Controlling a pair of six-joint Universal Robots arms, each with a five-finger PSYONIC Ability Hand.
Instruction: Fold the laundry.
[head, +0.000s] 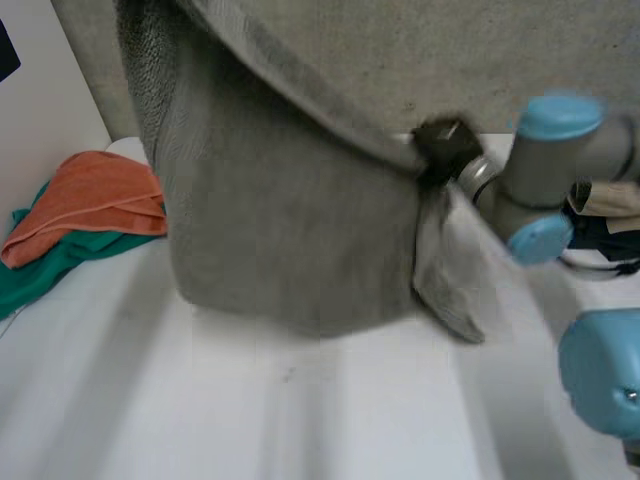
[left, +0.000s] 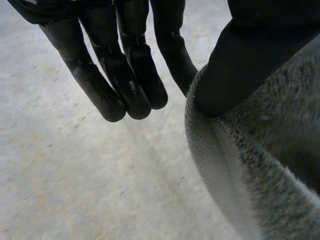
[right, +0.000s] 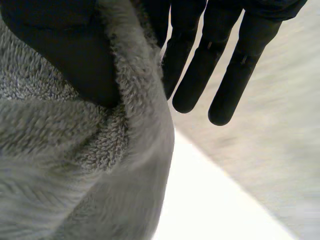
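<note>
Two hands share one grey towel (head: 290, 220), lifted above the table (head: 300, 420) and hanging as a wide sheet close to the head camera. Nearest, the left hand (left: 250, 60) pinches the towel's edge between its thumb and one finger, with the other fingers (left: 135, 95) straight and free beside it. The right hand (right: 65, 50) does the same on its side: thumb pressed onto the pile, a finger behind, the rest hanging loose. In the head view the right arm (head: 545, 170) reaches in to the towel's right edge, where a loose flap droops below the grip. The lower hem hangs down to the table; whether it touches I cannot tell. Farther off at the left, an orange cloth (head: 95, 200) lies partly over a green cloth (head: 40, 270), well apart from the towel. I judge this to be the lift-and-spread step, before any fold. The next move calls for laying the towel flat with both pinches level and taut, so the drooping flap does not tuck under.
</note>
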